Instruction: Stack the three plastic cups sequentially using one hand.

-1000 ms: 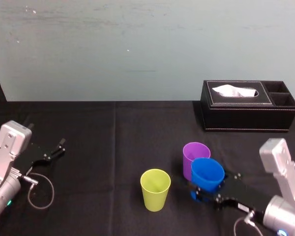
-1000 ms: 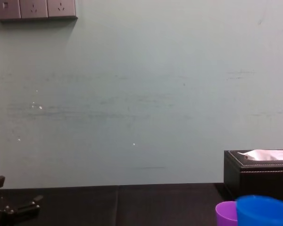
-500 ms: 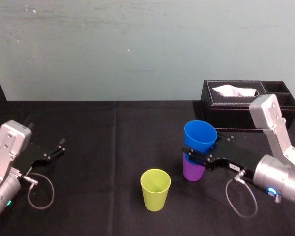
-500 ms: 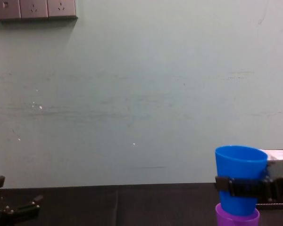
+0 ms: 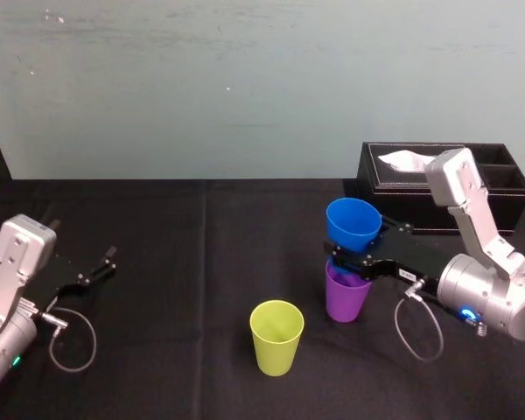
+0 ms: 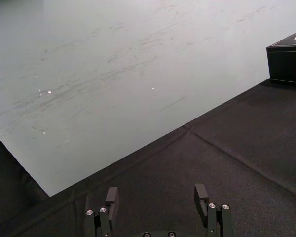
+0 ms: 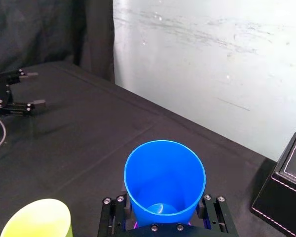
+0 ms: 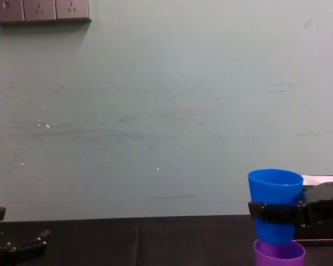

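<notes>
My right gripper (image 5: 348,259) (image 7: 164,221) (image 8: 273,213) is shut on the blue cup (image 5: 353,225) (image 7: 165,178) (image 8: 275,204) and holds it upright just above the purple cup (image 5: 346,297) (image 8: 278,254), its base at the purple rim. The purple cup stands on the black table right of the middle. A yellow-green cup (image 5: 276,336) (image 7: 34,218) stands alone nearer to me and to the left. My left gripper (image 5: 101,265) (image 6: 157,197) rests open at the far left of the table, holding nothing.
A black tissue box (image 5: 407,179) (image 8: 324,180) sits at the back right, just behind my right arm. A grey cable (image 5: 70,337) loops beside the left arm. A pale wall (image 5: 245,79) rises behind the table's far edge.
My right gripper lifted the blue cup from table level beside the purple cup and brought it over the purple cup. In the last half second it shifted a little. The left arm stayed still.
</notes>
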